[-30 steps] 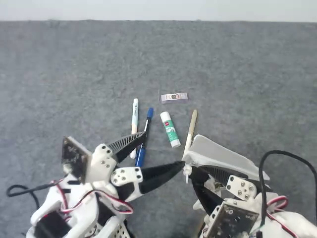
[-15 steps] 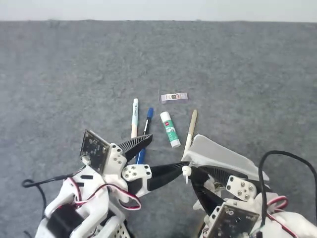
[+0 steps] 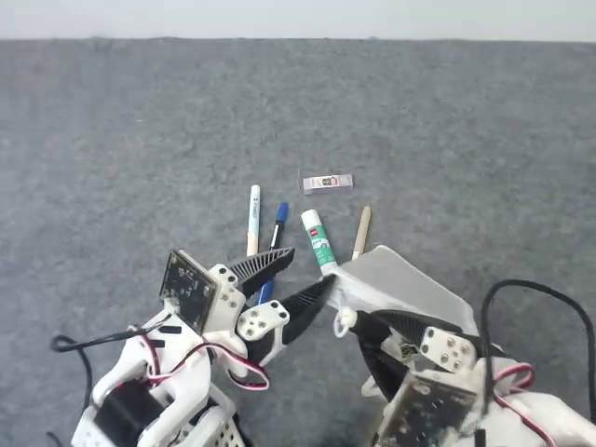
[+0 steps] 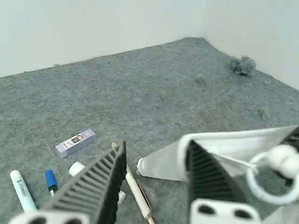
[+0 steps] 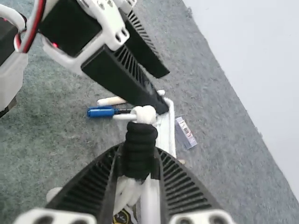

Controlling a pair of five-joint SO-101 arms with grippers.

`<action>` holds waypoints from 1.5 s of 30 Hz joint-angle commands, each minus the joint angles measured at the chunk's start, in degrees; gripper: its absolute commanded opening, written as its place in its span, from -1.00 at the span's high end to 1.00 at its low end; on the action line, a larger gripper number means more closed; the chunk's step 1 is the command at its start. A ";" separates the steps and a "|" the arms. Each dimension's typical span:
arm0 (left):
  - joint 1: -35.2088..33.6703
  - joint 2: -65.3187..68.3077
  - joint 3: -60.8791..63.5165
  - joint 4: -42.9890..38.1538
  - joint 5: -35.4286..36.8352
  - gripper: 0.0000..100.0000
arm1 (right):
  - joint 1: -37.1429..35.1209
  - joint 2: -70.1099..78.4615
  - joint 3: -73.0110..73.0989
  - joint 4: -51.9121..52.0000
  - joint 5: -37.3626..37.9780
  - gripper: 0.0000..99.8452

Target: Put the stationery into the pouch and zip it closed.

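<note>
Grey, felt-like tabletop (image 3: 140, 121) under both arms. Near its front edge, pale pouch (image 3: 400, 284), far corner just beside the near end of the glue stick (image 3: 319, 239). Right tool (image 5: 138, 154) clamped on the pouch's black zip pull. Left tool (image 3: 312, 265) spread wide with nothing gripped, one jaw tip at the pouch's far corner and the other above the blue pen (image 3: 277, 228); contact with the pouch impossible to judge. Beyond the tools, side by side and outside the pouch: white pen (image 3: 252, 214), blue pen, glue stick, tan pencil (image 3: 361, 231). Farther back, small flat box (image 3: 327, 182). White zip bead (image 5: 145, 113) close to the right tool's jaws.
</note>
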 commanded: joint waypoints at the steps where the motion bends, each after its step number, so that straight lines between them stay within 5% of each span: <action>1: -0.44 -0.09 -0.04 -1.41 -2.37 0.77 | -0.22 0.04 1.32 -0.66 0.26 0.99; 6: -0.44 -0.44 -0.22 -1.93 -7.74 0.99 | -0.22 0.04 3.87 -3.21 0.18 0.99; 19: -1.67 -0.53 -4.26 -2.02 -10.90 0.98 | -0.13 0.04 6.07 -8.57 -2.73 0.99; 31: -16.35 -0.53 -7.60 -5.45 -10.37 0.98 | 7.34 -0.04 6.07 -12.18 -5.01 0.99; 45: -28.04 -0.62 -7.69 -8.00 -6.86 0.98 | 7.69 -0.04 9.58 -16.75 -7.38 0.99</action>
